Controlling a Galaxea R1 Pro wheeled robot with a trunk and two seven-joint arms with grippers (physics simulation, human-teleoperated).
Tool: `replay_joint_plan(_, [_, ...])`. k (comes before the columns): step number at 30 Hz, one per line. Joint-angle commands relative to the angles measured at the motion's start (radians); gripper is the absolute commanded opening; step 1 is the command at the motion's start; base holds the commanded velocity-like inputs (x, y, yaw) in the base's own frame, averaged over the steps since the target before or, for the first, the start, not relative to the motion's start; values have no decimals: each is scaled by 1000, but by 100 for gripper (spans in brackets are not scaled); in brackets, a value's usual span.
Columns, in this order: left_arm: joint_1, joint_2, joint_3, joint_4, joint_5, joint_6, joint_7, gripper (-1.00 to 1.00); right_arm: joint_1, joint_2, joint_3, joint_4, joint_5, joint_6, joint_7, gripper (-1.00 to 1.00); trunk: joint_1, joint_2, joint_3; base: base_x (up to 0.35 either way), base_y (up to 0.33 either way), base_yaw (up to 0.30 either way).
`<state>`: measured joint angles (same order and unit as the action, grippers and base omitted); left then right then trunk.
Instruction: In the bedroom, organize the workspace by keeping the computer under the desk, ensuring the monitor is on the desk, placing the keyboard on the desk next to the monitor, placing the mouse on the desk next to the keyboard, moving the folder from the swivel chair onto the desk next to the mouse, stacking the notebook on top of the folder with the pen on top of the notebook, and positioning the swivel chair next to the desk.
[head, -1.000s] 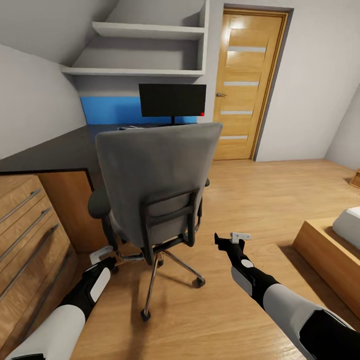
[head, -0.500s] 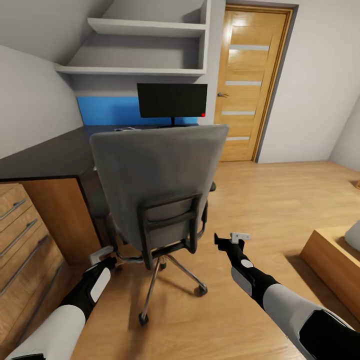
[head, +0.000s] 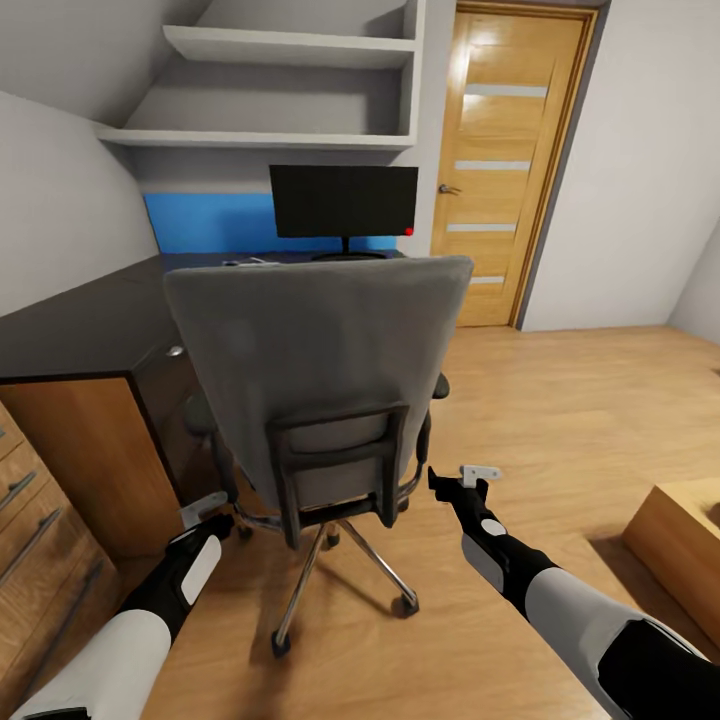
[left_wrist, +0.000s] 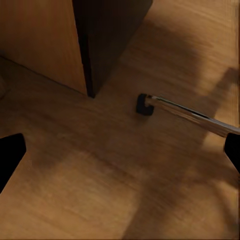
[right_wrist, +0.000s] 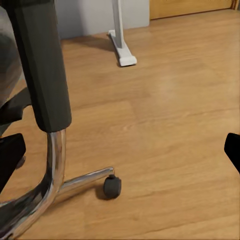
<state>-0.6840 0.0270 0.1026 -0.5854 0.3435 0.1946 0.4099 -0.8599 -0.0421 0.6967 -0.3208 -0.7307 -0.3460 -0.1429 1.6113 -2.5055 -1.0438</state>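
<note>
The grey swivel chair (head: 312, 370) stands right in front of me with its back toward me, hiding its seat and anything on it. Behind it the black monitor (head: 345, 200) stands on the dark desk (head: 90, 320). My left gripper (head: 205, 508) hangs low by the chair's left side, open over the floor (left_wrist: 120, 155), near a chrome chair leg and caster (left_wrist: 146, 105). At the chair's right my other gripper (head: 455, 482) is also open (right_wrist: 120, 155), facing the chrome base (right_wrist: 54, 170) and a caster (right_wrist: 112, 186). Folder, notebook, pen, keyboard, mouse and computer are hidden.
A wooden drawer unit (head: 40, 520) is at my lower left, beside the desk's wooden side panel (head: 100, 450). White shelves (head: 290, 45) hang above the desk. A wooden door (head: 510, 160) is at the back right, and a low wooden bed frame (head: 690, 530) at the right edge.
The camera has moved closer, so the chair looms larger while the drawer unit and bed slide toward the view's edges. Both arms keep their pose in the picture.
</note>
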Motion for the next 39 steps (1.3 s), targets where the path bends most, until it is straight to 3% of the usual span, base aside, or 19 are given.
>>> replay_joint_plan(1, [0,0,-1,-2,8,5,4,100,-1,-1,9,-1,-6,-2,-7,100,0,0,-1,4,0,0])
replay_joint_plan(16, [0,-2,-2,32,9,5,4,100,-1,1,9,-2,-6,-2,-7,100,0,0,-1,-313,-93,0])
replay_joint_plan(21, [1,-38,-13,38,-7,-11,6,100,-1,5,13,-3,0,1,-7,100,0,0,-1,-229,-266,0])
replay_joint_plan(22, [1,-64,-32,66,-56,-74,7,100,-1,12,15,-3,23,4,-7,100,0,0,-1,-201,-281,0])
replay_joint_plan(23, [1,-72,-39,102,-85,-120,7,100,-1,19,16,-3,41,4,-8,100,0,0,-1,-173,-280,0])
replay_joint_plan(26, [1,-98,-49,191,-138,-244,6,100,0,40,16,-2,85,6,-9,100,0,0,-1,-115,-253,0])
replay_joint_plan(36, [1,-129,-58,274,-170,-362,3,100,14,86,19,0,133,7,-10,100,0,0,-1,-24,-101,0])
replay_joint_plan(39, [1,-150,-64,310,-172,-416,3,100,19,105,20,0,159,7,-10,100,0,0,-1,-2,-9,0])
